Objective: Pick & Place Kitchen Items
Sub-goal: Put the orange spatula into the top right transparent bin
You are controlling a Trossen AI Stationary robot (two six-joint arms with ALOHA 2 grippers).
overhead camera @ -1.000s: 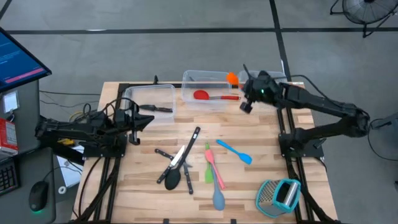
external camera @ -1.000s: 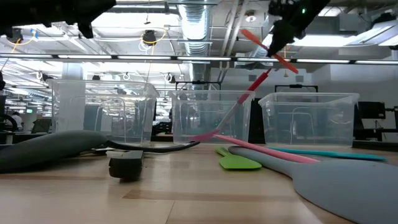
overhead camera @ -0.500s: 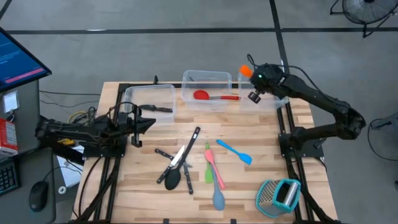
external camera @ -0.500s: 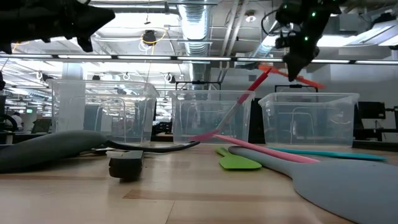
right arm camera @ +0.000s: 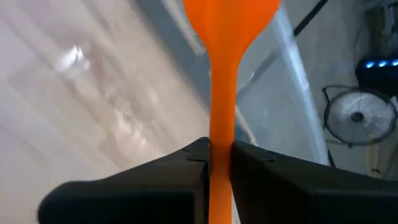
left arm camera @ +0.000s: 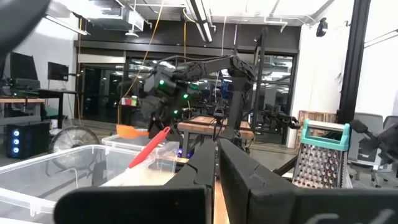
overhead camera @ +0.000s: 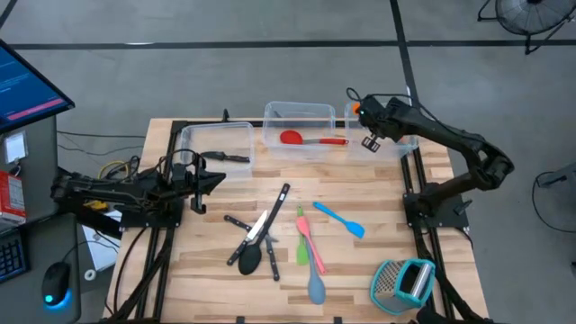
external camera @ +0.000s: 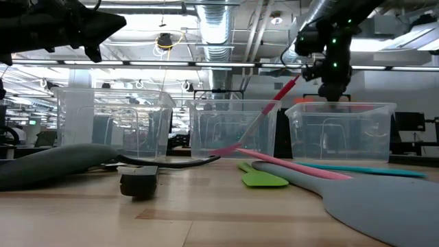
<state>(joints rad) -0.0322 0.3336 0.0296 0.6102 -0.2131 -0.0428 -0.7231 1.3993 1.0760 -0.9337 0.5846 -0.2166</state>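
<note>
My right gripper is shut on an orange spatula over the right clear bin, just above its rim in the low view. A red spoon lies in the middle bin, and a black-handled knife lies in the left bin. Knives, a black spoon and green, pink, blue and grey-blue spatulas lie on the table. My left gripper is shut and empty by the left bin. My right gripper pinches the orange spatula's handle between its two fingers, below the blade. The handle runs along the fingers and the blade sticks out past the fingertips. The spatula is lifted clear, above the right bin.
A teal-framed metal grater stands at the table's near right corner. The three bins line the far edge. A monitor and a mouse sit left of the table.
My right gripper has gone toward the table's right edge, from by the middle bin to over the right bin, and has come down to just above its rim. The orange spatula has gone with it and has turned in the low view from slanting toward level.
</note>
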